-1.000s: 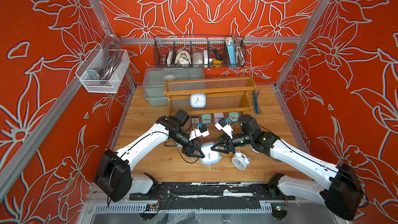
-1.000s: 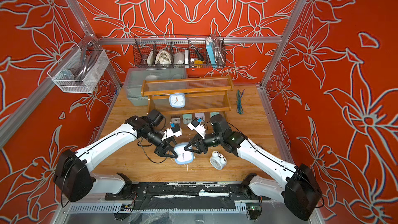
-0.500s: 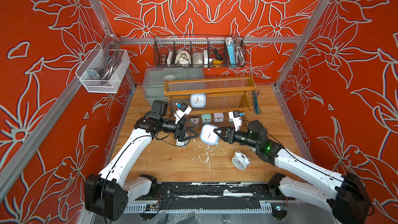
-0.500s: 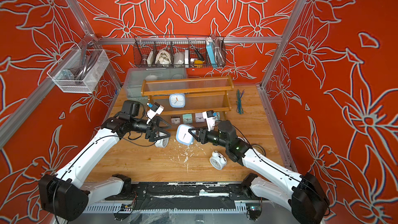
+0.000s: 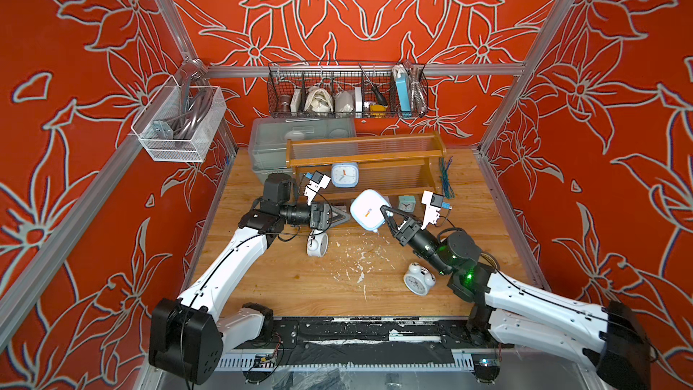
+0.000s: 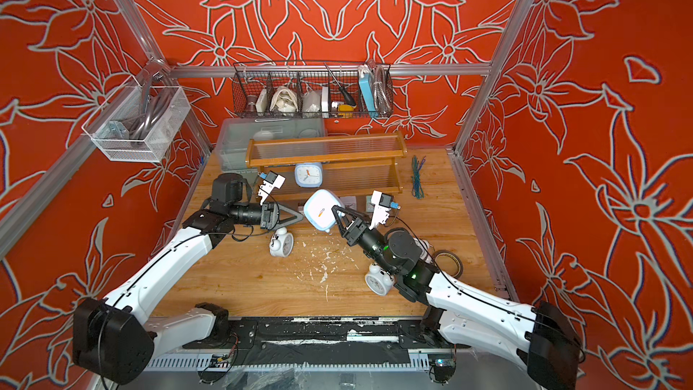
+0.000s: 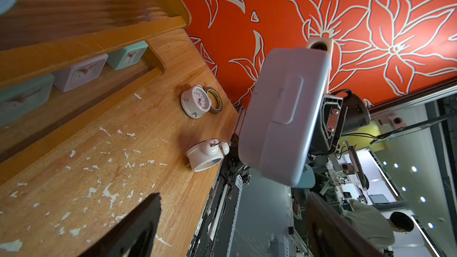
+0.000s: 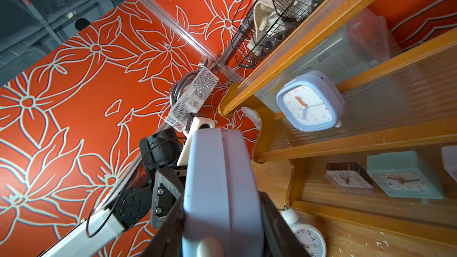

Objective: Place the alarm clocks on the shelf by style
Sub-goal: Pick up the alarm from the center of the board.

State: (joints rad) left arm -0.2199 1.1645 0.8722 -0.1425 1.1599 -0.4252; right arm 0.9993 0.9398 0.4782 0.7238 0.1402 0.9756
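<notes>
Pale-blue clock point(image 5: 368, 210) in right gripper point(image 5: 380, 215) — left gripper point(image 5: 345, 216) (jaws apart) beside it

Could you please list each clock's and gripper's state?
Left gripper: open.
Right gripper: shut on pale-blue clock.
Shelved pale-blue clock: upright, middle tier.
Tiny square clocks: on bottom tier.
Twin-bell clock near left gripper: on table.
Front twin-bell clock: on table.
Twin-bell clock beside tape roll: on table; tape roll.

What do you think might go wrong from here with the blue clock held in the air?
1. The right gripper pinches the pale-blue clock by one side, tilted, so it may twist or slip.
2. The open left gripper sits close beside it and might bump it.
3. Setting it on the shelf could knock the matching clock on the middle tier.
</notes>
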